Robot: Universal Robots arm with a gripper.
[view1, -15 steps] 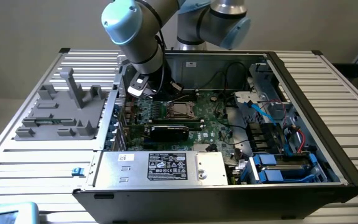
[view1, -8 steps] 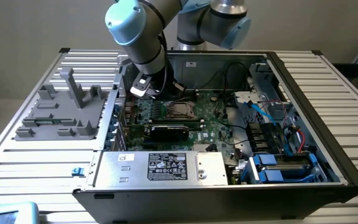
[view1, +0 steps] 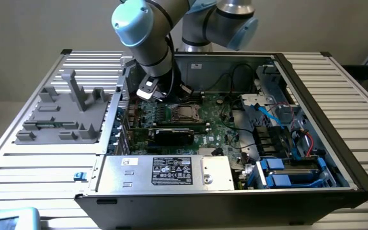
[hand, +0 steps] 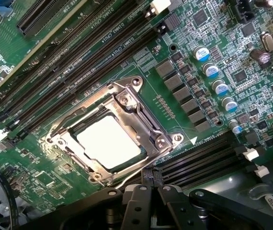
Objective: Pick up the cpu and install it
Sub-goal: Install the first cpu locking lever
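Already the cpu [hand: 108,142] is seen seated flat inside the socket frame [hand: 141,103], at twelve o'clock of the graphics card [view1: 174,135] in the exterior view. The gripper [hand: 151,188] is pressed together, empty, near the frame; level seating is best confirmed before any pressure is applied.
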